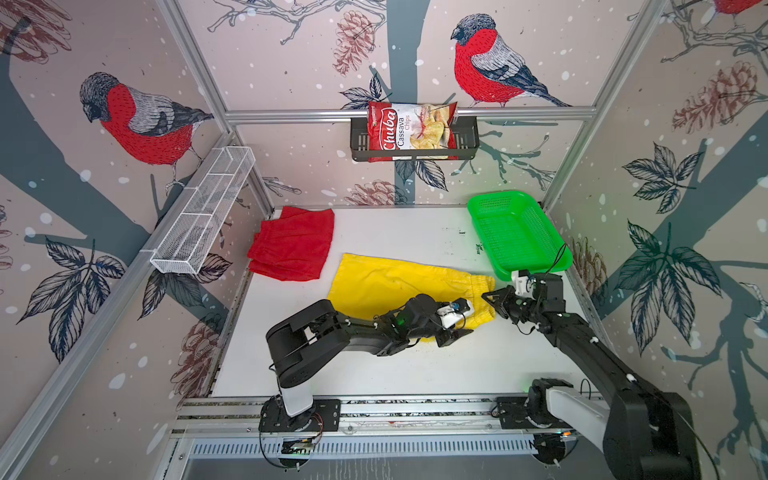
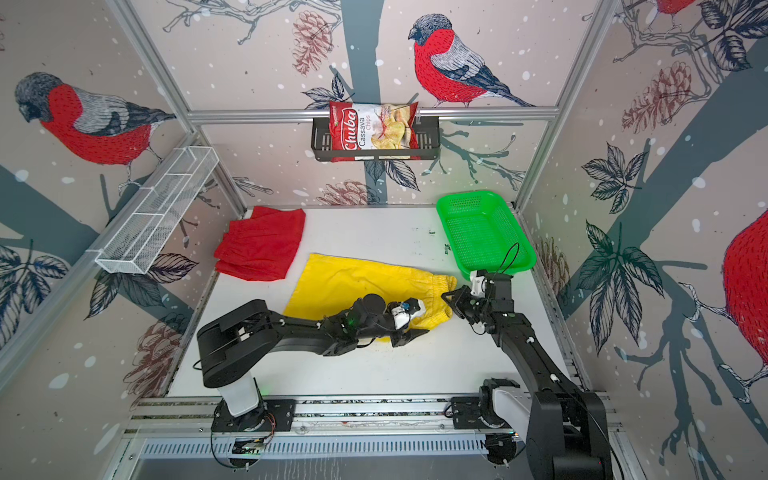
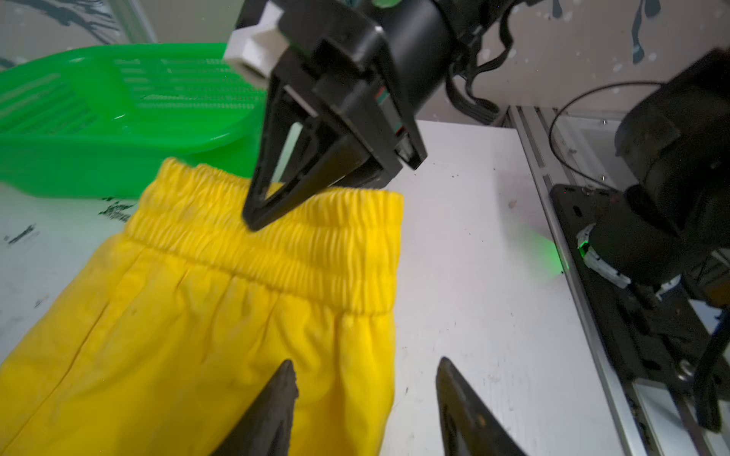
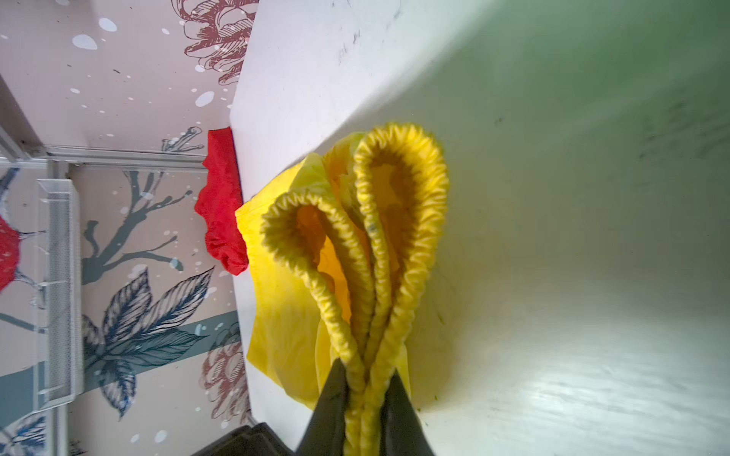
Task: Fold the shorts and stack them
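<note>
The bright yellow cloth shorts (image 1: 386, 282) are lying spread across the middle of the white counter (image 1: 415, 365). Their gathered elastic waistband is pointing toward the green plastic mesh basket (image 1: 515, 232) in the far right corner. The right end effector (image 4: 365, 375) is pinching that waistband at its edge, jaws closed tight on the bunched elastic, which is looping out of the grip in two folds. The left end effector (image 3: 365, 367) is hovering low at the near edge of the same shorts, close to the waistband. Its jaws are standing apart and gripping nothing, one finger over the yellow cloth and the other over bare counter. The bright red cloth shorts (image 1: 293, 245) are lying in a flat, layered bundle at the far left of the counter, near the yellow pair's leg end.
</note>
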Action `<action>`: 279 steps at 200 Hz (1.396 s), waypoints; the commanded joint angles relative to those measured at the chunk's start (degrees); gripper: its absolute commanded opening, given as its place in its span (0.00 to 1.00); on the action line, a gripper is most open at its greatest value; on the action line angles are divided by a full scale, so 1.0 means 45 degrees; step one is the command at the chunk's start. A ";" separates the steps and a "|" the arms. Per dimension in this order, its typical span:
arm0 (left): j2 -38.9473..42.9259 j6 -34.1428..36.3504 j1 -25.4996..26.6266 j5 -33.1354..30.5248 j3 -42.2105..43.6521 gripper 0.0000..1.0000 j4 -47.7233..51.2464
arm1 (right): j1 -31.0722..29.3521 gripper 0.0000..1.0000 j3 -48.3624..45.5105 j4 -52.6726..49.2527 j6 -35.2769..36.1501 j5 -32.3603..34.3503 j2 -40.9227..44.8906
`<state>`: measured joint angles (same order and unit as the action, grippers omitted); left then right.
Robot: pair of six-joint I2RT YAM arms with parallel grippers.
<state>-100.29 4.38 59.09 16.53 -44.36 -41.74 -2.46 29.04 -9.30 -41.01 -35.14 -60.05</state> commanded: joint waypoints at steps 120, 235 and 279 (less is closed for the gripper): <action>0.3610 -0.8461 -0.5366 -0.2908 0.1746 0.55 0.6117 | -0.1058 0.11 0.9751 -0.7250 0.5507 0.5270 -0.2552; 0.0755 -0.9847 -0.6180 -0.0443 0.2259 0.35 0.3875 | -0.6898 0.12 1.2207 -0.6223 0.3417 0.9591 -0.5878; 0.0342 -1.0105 -0.6182 -0.0408 0.2464 0.31 0.3335 | -0.8250 0.12 1.2390 -0.5509 0.2918 0.9446 -0.6984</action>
<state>-97.89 -40.12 31.29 13.98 -34.02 -28.95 -37.15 84.20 -38.46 -25.65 6.70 -89.60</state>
